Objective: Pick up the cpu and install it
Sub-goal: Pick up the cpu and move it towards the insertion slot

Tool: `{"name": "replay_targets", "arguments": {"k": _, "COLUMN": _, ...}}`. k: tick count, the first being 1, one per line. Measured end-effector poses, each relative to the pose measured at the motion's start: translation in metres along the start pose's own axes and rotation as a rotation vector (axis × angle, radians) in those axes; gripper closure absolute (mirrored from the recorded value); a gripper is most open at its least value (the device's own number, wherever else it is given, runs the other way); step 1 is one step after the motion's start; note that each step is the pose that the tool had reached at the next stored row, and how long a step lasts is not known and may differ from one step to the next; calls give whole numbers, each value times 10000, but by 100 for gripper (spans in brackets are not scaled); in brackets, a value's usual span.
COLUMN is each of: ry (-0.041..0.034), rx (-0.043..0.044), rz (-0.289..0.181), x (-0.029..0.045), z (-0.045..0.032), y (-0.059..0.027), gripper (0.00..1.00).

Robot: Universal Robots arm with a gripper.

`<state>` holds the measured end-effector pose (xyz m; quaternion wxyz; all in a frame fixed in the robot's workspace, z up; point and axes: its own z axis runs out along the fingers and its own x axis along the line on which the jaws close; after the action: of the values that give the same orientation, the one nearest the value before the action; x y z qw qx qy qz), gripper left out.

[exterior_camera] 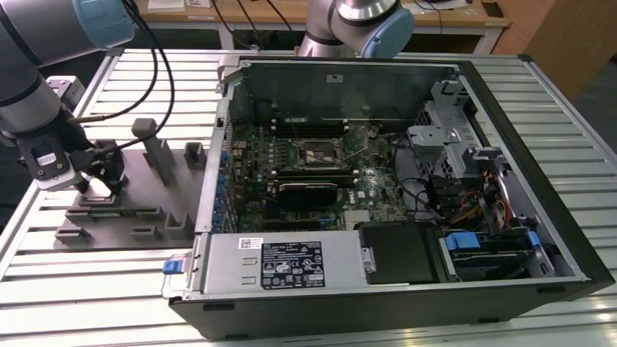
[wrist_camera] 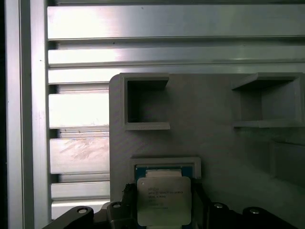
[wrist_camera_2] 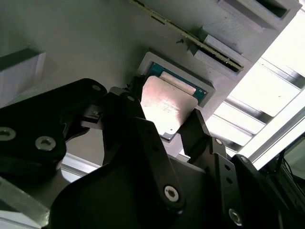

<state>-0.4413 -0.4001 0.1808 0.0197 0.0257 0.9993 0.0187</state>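
The gripper stands low over the grey fixture tray on the slatted table, at the exterior view's left and well apart from the open computer case. In both wrist views its two black fingers are closed in on the cpu, one against each of two opposite edges, so it appears to be gripping the chip. The cpu lies flat in, or just above, its shallow square pocket in the tray; I cannot tell whether it has left the pocket floor. Its silvery metal top faces up, with a thin teal rim of board showing around it. I judge it light and stiff, so little squeeze is needed, but the smooth thin edges give the pads little to bite on and it could slip or tip if held off-centre. The underside contacts are likely delicate, and the socket on the board inside the case likely is too. The sound hold is the one shown: on the side edges, centred, with the chip level.
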Motion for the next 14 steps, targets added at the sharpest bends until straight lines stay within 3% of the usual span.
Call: {"name": "replay_targets", "arguments": {"k": 14, "ry": -3, "rx": -3, "rz": 0, "x": -1, "z": -7, "y": 1, "gripper": 45}}
